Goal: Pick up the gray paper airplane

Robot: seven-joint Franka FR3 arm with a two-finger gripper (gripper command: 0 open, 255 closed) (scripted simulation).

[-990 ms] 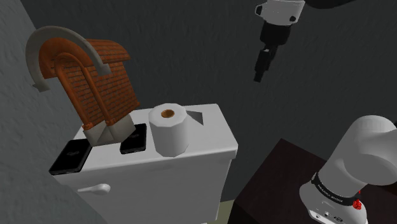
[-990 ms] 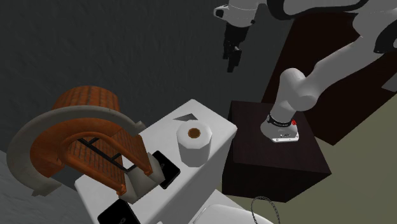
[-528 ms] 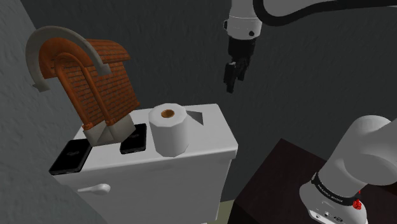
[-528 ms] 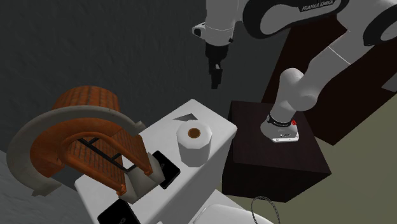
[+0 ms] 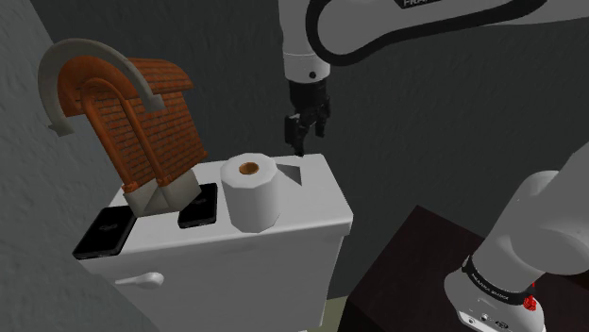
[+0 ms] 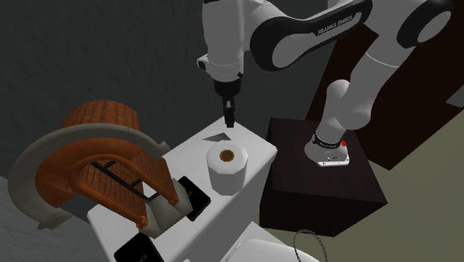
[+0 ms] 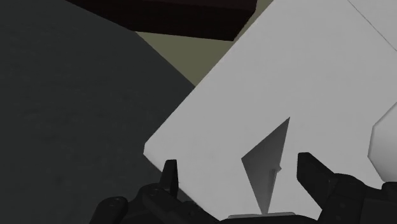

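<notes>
Jaws hovering apart, empty, just above gray paper airplane [image 7: 267, 167], which is lying at tank lid's [image 5: 321, 203] back corner nearest stand [image 5: 415, 273]. Plane's long axis running approx. crosswise to closing line, so straight descent prob. sufficing.

In the wrist view the toilet roll [image 7: 384, 141] is cut off by the edge; beside that roll, the grey paper airplane [image 7: 268, 164] is covered at its near end by the gripper [image 7: 236, 163].

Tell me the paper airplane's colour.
The airplane is gray; the wrist view shows it best.
</notes>
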